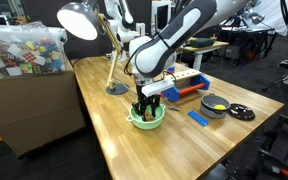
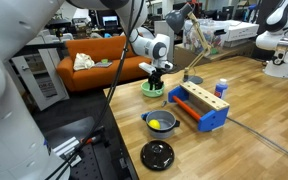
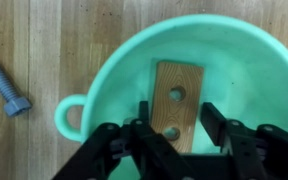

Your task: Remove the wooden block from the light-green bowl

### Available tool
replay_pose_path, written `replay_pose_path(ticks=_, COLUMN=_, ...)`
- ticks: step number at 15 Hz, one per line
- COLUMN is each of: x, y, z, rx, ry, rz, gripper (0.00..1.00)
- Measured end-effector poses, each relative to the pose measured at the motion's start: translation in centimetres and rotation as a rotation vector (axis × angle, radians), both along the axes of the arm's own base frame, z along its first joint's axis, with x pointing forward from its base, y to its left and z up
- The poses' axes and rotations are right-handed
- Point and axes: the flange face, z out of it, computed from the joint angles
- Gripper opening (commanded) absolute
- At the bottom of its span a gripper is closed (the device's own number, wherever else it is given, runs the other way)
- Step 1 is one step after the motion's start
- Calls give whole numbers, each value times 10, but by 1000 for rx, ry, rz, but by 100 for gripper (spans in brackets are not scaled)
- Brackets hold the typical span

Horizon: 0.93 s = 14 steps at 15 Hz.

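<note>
Nothing is out yet: the wooden block lies flat inside the light-green bowl, the gripper lowered with its fingers parted astride one end, whether pinching I cannot tell, so lifting remains.

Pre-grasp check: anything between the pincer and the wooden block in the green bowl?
Nothing visible. In the wrist view the wooden block lies uncovered in the light-green bowl, with the open pincer straddling it.

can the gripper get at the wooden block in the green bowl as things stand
Probably yes: in the wrist view the gripper hangs over the light-green bowl, jaws open either side of the wooden block, with nothing lying over it.
</note>
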Motion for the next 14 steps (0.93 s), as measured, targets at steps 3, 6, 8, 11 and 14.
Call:
replay_pose_path(ticks=3, x=2, y=1, z=2, rx=2, ry=-3, rz=-1, gripper=19)
replay_pose_path(ticks=6, x=2, y=1, z=2, rx=2, ry=-4, rz=-1, gripper=19)
replay_pose_path(ticks=8, x=2, y=1, z=2, rx=2, ry=-4, rz=0, gripper=19)
replay_pose_path(ticks=11, x=1, y=3, z=3, rx=6, ry=-7, rz=8, gripper=19)
replay_pose_path(ticks=14, x=2, y=7, z=6, rx=17, ry=-24, rz=23, gripper=19)
